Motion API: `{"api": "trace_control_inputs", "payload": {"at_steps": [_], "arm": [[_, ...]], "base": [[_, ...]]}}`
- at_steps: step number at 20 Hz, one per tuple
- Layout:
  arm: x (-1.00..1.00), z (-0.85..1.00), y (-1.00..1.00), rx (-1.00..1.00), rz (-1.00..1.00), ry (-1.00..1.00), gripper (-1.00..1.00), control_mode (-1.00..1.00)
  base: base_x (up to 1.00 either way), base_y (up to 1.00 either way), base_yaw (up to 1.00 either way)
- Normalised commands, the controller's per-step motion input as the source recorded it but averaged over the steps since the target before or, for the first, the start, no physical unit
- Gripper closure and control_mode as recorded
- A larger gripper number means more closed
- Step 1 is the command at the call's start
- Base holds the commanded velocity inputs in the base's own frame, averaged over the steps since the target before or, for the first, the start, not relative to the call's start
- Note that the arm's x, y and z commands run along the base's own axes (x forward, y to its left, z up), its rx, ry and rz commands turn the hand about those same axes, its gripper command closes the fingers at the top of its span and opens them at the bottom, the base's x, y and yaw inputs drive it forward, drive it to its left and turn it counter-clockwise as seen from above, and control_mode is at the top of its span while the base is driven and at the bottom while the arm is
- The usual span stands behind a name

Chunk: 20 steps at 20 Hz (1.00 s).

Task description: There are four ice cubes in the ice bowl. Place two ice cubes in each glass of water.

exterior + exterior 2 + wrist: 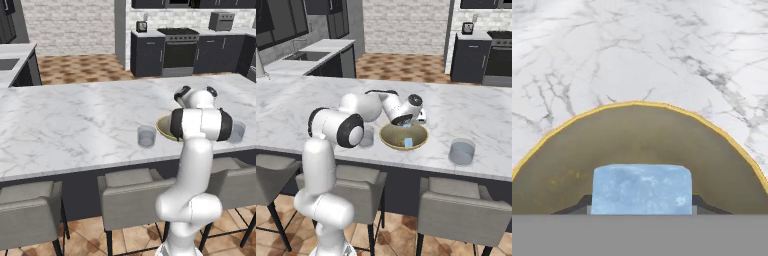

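We see the dark two-finger pincer (641, 204) pinching a pale blue translucent ice cube (641, 189) just above the olive inside of the wide tan-yellow ice bowl (390, 142). Another blue cube (408, 142) lies in that bowl. The bowl stands on the white marble counter (466, 110) between two clear bluish tumblers (146, 136) (462, 152), one at either side.

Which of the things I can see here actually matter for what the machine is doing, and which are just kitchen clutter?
Part of the job:
- ice bowl
- ice cube between the tool's fingers
- another ice cube in the bowl
- near glass
- far glass

Just lying about:
- stools
- oven
- sink
- toaster
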Motion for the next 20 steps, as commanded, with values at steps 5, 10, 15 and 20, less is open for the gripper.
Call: {"api": "trace_control_inputs", "payload": {"at_steps": [5, 10, 15, 20], "arm": [[-0.57, 0.68, -0.05, 0.20, -0.27, 0.20, 1.00, -1.00], [-0.91, 0.51, -0.10, 0.28, -0.30, 0.21, 1.00, -1.00], [-0.87, 0.55, -0.02, 0.22, -0.34, 0.02, 1.00, -1.00], [-0.63, 0.21, 0.00, 0.01, -0.44, -0.02, 1.00, -1.00]], "base": [[0.00, 0.00, 0.00], [0.00, 0.00, 0.00], [0.00, 0.00, 0.00], [0.00, 0.00, 0.00]]}}
